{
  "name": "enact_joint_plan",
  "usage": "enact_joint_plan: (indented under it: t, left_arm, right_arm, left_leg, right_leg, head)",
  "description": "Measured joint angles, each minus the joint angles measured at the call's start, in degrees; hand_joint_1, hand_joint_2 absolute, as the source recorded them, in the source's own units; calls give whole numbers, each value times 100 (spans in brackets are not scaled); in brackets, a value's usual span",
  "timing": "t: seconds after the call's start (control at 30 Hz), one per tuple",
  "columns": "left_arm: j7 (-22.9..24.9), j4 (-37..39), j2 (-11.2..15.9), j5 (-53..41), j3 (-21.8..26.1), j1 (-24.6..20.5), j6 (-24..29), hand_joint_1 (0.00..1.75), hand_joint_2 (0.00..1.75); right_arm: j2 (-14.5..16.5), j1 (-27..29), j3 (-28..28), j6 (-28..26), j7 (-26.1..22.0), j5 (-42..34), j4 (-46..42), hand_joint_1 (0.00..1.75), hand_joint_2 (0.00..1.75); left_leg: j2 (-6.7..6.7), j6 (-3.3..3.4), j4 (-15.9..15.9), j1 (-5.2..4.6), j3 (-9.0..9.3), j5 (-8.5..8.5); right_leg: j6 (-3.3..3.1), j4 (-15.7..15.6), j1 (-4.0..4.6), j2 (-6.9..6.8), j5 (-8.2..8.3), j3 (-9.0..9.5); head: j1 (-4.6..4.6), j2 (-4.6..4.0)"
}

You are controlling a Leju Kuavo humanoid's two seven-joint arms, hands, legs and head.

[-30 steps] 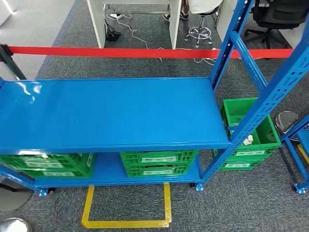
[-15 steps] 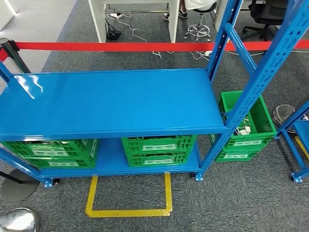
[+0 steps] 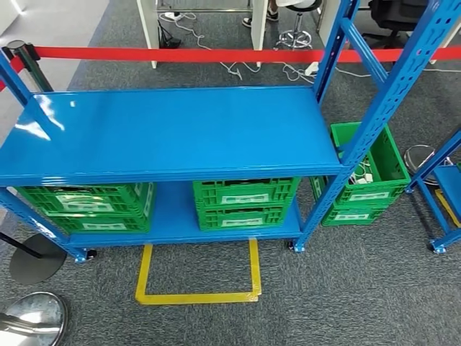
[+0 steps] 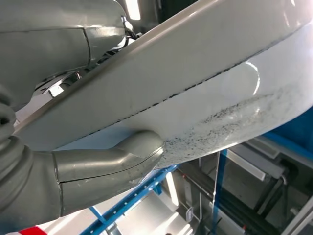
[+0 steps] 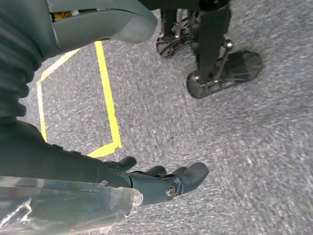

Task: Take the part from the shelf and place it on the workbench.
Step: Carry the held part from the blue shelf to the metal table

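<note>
1. The blue shelf (image 3: 168, 133) has a bare upper deck.
2. Three stacks of green crates (image 3: 245, 203) sit low (their white labels are too blurred to read); small white items lie in the rightmost stack (image 3: 365, 176).
3. Red barrier tape (image 3: 217, 55) runs behind it, and yellow floor tape (image 3: 198, 295) lies in front.
4. The right hand (image 5: 162, 181) hangs empty, fingers extended.
5. The left hand (image 4: 110, 169) grips a pale curved part (image 4: 207, 78).

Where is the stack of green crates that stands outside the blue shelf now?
In the head view, the stack of green crates stands on the grey carpet at the right end of the blue shelf, just behind its right front post.
</note>
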Motion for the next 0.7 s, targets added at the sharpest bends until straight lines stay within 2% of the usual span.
enact_joint_plan:
  t: [0.03,0.1,0.13,0.17,0.2,0.23,0.27,0.3,0.33,0.37,0.4,0.47,0.5,0.53,0.57,0.6,0.63,0.67,0.7]
  left_arm:
    - [0,0,-4,2,2,-1,0,175,175]
    - [0,0,-12,3,4,1,-1,175,175]
    - [0,0,-14,3,4,1,-1,175,175]
    - [0,0,-17,2,4,1,-1,175,175]
    - [2,0,-20,1,4,2,-1,175,175]
    - [10,0,-22,-1,4,3,-2,175,175]
    - [25,0,-24,-4,4,4,-2,175,175]
    - [43,0,-25,-7,5,5,-2,175,175]
    - [61,0,-25,-9,5,5,-1,175,175]
    - [73,1,-25,-11,5,5,-1,175,175]
    - [81,1,-25,-13,5,4,-1,175,175]
    - [89,2,-25,-20,2,8,-2,175,175]
    - [95,2,-26,-27,-1,13,-3,175,175]
    - [101,2,-27,-38,-2,17,-3,175,175]
    - [108,2,-27,-48,-3,22,-4,175,175]
    - [115,3,-27,-57,-5,24,-4,175,175]
    - [119,3,-26,-65,-5,25,-3,175,175]
    - [122,4,-26,-67,-5,27,-3,175,175]
    - [122,5,-27,-68,-6,27,-2,175,175]
  right_arm:
    - [-3,10,1,-2,-1,4,3,0,175]
    - [-2,8,4,-1,-2,8,14,0,175]
    - [-1,0,6,1,-2,9,19,0,175]
    - [-2,-7,8,2,-2,10,24,0,175]
    - [-2,-9,9,2,-2,13,25,0,175]
    - [-3,-10,10,1,-2,15,25,0,175]
    - [-4,-13,11,0,-2,18,25,0,175]
    - [-6,-19,13,-2,-1,21,25,0,175]
    - [-8,-30,15,-3,2,24,26,0,175]
    - [-9,-43,16,-4,4,27,27,0,175]
    - [-10,-48,17,-5,5,29,28,0,175]
    - [-8,-40,19,-7,14,36,36,0,175]
    - [-8,-29,19,-12,22,42,40,0,175]
    - [-8,-23,19,-19,31,51,44,0,175]
    - [-9,-21,19,-27,38,61,47,0,175]
    - [-12,-18,20,-35,39,69,47,0,175]
    - [-13,-16,20,-39,39,76,47,0,175]
    - [-14,-12,21,-43,39,84,47,0,175]
    - [-14,-8,23,-45,39,97,48,0,175]
  left_leg:
    - [8,59,0,-2,-61,52]
    - [17,124,1,-24,-197,166]
    - [19,134,2,-38,-278,226]
    - [20,138,3,-53,-360,286]
    - [19,139,4,-66,-439,342]
    - [17,135,4,-76,-510,398]
    - [15,125,5,-81,-566,450]
    - [14,106,8,-90,-606,496]
    - [16,82,11,-96,-629,538]
    - [21,52,14,-99,-641,578]
    - [26,19,12,-98,-648,618]
    - [27,-47,19,-86,-672,652]
    - [23,-78,88,-82,-708,561]
    - [20,-107,261,-78,-776,379]
    - [17,-132,548,-73,-877,124]
    - [18,-156,923,-69,-990,-133]
    - [18,-173,1288,-66,-1088,-306]
    - [18,-183,1537,-65,-1126,-362]
    - [18,-184,1596,-66,-1077,-307]
  right_leg:
    - [26,226,-9,1,-259,-75]
    - [55,932,-12,2,-837,-236]
    - [53,1258,-11,3,-983,-273]
    - [43,1453,-10,3,-979,-246]
    - [21,1469,-6,4,-845,-133]
    - [-9,1300,2,5,-652,72]
    - [-47,964,14,7,-509,360]
    - [-83,530,30,9,-475,696]
    - [-100,110,43,12,-534,978]
    - [-104,-195,54,14,-632,1160]
    - [-103,-360,64,17,-703,1237]
    - [-139,-414,60,11,-674,1183]
    - [-179,-422,53,3,-627,1151]
    - [-218,-431,42,-8,-576,1115]
    - [-246,-434,37,-17,-533,1075]
    - [-264,-431,40,-22,-496,1031]
    - [-272,-426,44,-25,-463,987]
    - [-274,-419,48,-27,-432,952]
    - [-271,-409,51,-25,-404,926]
  head:
    - [8,0]
    - [24,0]
    - [28,-1]
    - [28,0]
    - [28,0]
    - [27,-1]
    - [27,0]
    - [26,-1]
    - [24,-1]
    - [22,-1]
    - [20,-1]
    - [20,-1]
    - [14,-1]
    - [6,-1]
    - [-2,-1]
    - [-8,-1]
    - [-10,-1]
    - [-9,-1]
    - [-9,-1]
